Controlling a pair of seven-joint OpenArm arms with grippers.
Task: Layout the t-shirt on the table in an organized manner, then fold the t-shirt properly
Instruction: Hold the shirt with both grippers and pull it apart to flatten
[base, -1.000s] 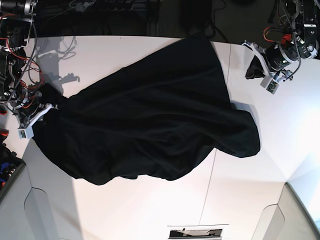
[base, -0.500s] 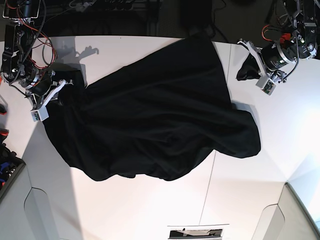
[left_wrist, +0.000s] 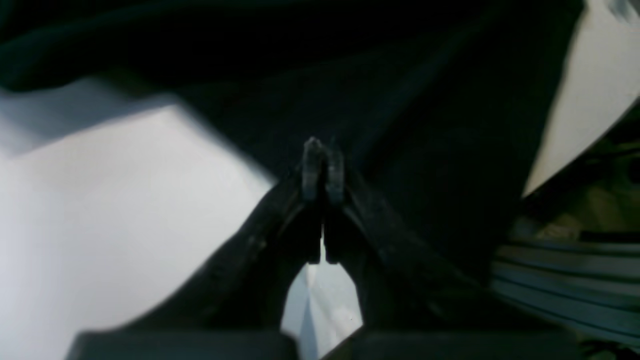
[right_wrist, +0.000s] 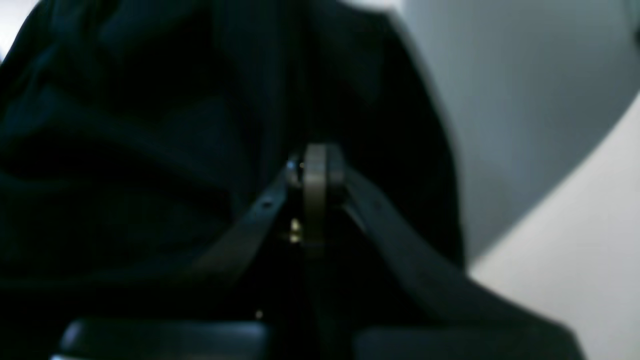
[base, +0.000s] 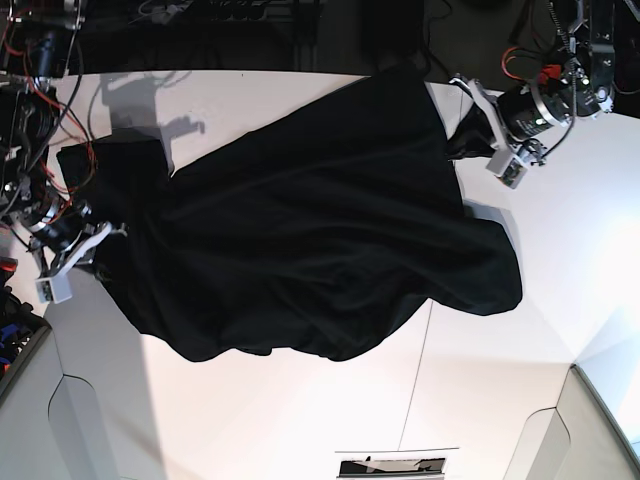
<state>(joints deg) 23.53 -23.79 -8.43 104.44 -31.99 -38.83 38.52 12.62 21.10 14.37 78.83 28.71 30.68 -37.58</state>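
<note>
The black t-shirt (base: 320, 220) lies spread diagonally over the white table (base: 300, 420), wrinkled, with no print showing. My left gripper (base: 470, 125) is at the shirt's far right edge, shut and empty. In the left wrist view its fingertips (left_wrist: 322, 165) are pressed together, with the t-shirt (left_wrist: 400, 100) just behind them. My right gripper (base: 98, 245) is at the shirt's left edge, shut on the fabric. The right wrist view shows its closed fingertips (right_wrist: 315, 170) with the t-shirt (right_wrist: 150, 150) all around them.
A thin dark seam (base: 425, 350) crosses the table. Cables and electronics (base: 25, 120) crowd the left edge, and dark equipment lies beyond the far edge (base: 250, 30). A small printed card (base: 390, 465) sits at the near edge. The table corners are cut off at the bottom left and right.
The left gripper has moved leftward toward the shirt body. The right gripper swung up, then back down and left, leaving a flap of shirt spread at the upper left.
</note>
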